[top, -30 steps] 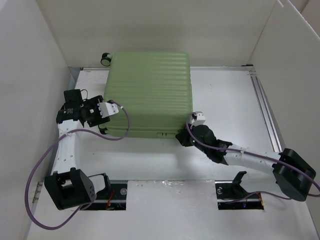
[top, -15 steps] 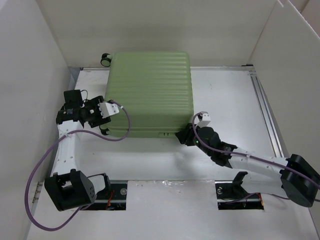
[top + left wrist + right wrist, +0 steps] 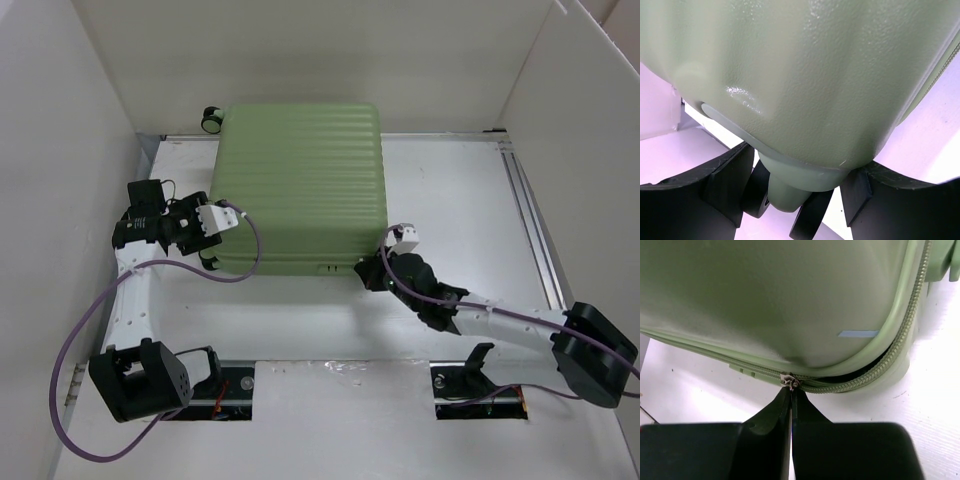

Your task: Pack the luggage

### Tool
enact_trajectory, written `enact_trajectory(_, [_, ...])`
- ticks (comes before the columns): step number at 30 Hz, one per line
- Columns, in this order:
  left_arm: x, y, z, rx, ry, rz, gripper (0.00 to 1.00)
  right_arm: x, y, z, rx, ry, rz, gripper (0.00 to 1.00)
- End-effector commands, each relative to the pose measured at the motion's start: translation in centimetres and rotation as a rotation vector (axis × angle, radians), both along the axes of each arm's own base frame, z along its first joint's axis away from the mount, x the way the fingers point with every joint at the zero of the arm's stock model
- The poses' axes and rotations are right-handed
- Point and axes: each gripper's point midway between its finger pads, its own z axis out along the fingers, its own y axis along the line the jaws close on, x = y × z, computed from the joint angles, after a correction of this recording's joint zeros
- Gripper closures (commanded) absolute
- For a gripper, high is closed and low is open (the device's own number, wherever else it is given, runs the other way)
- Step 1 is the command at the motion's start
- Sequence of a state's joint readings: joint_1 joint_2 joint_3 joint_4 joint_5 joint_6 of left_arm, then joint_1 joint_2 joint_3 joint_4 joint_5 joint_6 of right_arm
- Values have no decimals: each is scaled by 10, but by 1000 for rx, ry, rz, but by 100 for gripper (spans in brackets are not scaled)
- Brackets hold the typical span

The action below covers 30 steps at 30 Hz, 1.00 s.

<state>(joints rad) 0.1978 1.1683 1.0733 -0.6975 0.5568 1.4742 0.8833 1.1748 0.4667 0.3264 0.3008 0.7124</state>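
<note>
White tabletop [image 3: 330, 320]: right gripper [image 3: 791, 390] has just pinched shut, seemingly on luggage [image 3: 298, 185] zipper pull [image 3: 789, 381]; left gripper [image 3: 790, 190] stays spread, bracing the corner.

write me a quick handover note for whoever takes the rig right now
Left gripper: open, jaws straddling the near left corner of the light green ribbed hard-shell suitcase, around a wheel mount.
Right gripper: shut on the small metal zipper pull at the near right corner.
Suitcase: flat on the white table, lid down.
Done: lid lowered, pull gripped.
Left: zipper gapes around that corner; run it closed.
</note>
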Motion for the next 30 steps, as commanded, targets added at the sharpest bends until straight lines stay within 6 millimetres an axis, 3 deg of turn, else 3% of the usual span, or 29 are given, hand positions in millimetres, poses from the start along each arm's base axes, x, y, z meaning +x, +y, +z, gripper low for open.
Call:
enact_trajectory(1, [-4,-15,17,-67,-35,-29,100,16,-7,30,92,-70,-96,100])
enact_trajectory(3, [-1,-13,19,-70,-40,-7,100,16,-17,28,66,-65,-129,100])
enact_trajectory(4, [1,-10,20,-68,-47,11,100,11,-27,13,2,-26,-145,100])
enact_trajectory(10, [9,5,14,-20,-63,79,100,3,-78,6,-202,13,-273,100])
enact_trajectory(16, [11,11,13,1,-69,108,100,14,-111,11,-342,23,-343,100])
enact_trajectory(22, [11,11,12,-5,-66,114,100,24,-127,48,-357,-28,-378,100])
enact_trajectory(27, [11,11,12,-5,-66,114,100,30,-149,44,-451,-14,-400,100])
enact_trajectory(30, [12,11,10,-6,-57,114,100,47,-162,49,-493,-17,-406,100])
